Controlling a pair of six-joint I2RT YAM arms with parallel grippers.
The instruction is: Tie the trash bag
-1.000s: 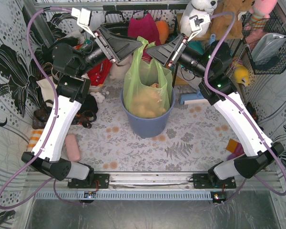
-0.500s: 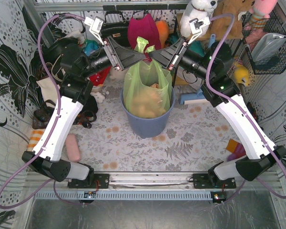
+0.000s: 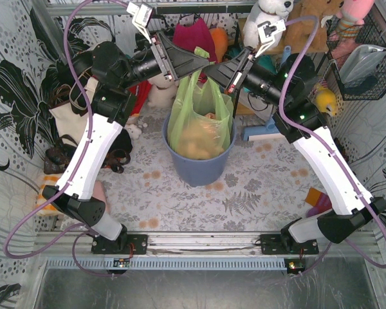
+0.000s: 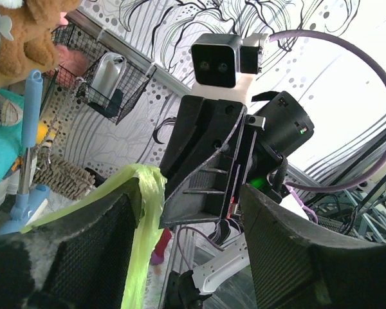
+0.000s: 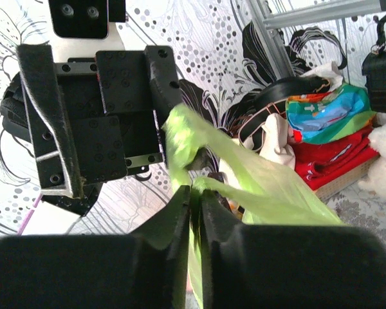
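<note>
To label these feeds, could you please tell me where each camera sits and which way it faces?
Top external: above, behind the robot, facing down on the trash bag; left arm, right arm show.
Left wrist: faces the right gripper; own open jaws show.
Right wrist: faces the left gripper; own jaws pinch the bag.
Shared: the bag.

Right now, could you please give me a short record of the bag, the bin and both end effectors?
Bin: blue-grey round plastic bin, upright
Bag: translucent light-green plastic trash bag, inside that bin, top pulled upward
Left end effector: open, a bag strip beside one finger
Right end effector: shut on the bag's top
Knot: none visible
</note>
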